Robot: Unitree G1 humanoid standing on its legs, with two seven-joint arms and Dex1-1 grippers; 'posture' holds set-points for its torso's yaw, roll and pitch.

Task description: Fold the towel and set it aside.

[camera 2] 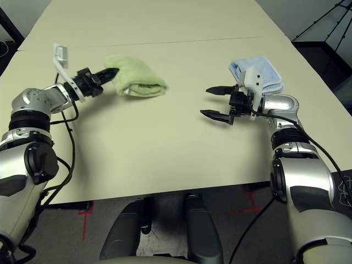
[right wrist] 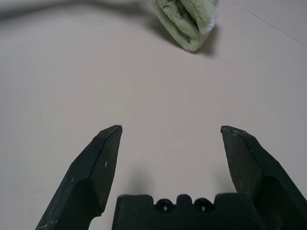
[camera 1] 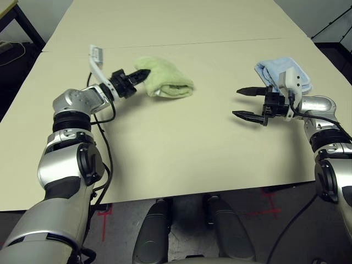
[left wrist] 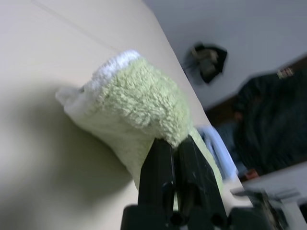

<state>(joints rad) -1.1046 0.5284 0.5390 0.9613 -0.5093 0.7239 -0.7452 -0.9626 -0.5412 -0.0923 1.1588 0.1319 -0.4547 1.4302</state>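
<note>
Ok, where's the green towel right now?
In the head views the green towel is held folded above the table's left side, its near end pinched in the left hand. It is well apart from the blue towel on the right.

Above the beige tabletop (camera 2: pixel 165 159), the folded light green terry towel (camera 2: pixel 135 77) is held up at the left, the left gripper (camera 2: pixel 111 72) pinched together at its near-left end. Well apart at right, the right gripper (camera 2: pixel 216 102) gapes wide, with a folded light blue towel (camera 2: pixel 258 70) behind it
</note>
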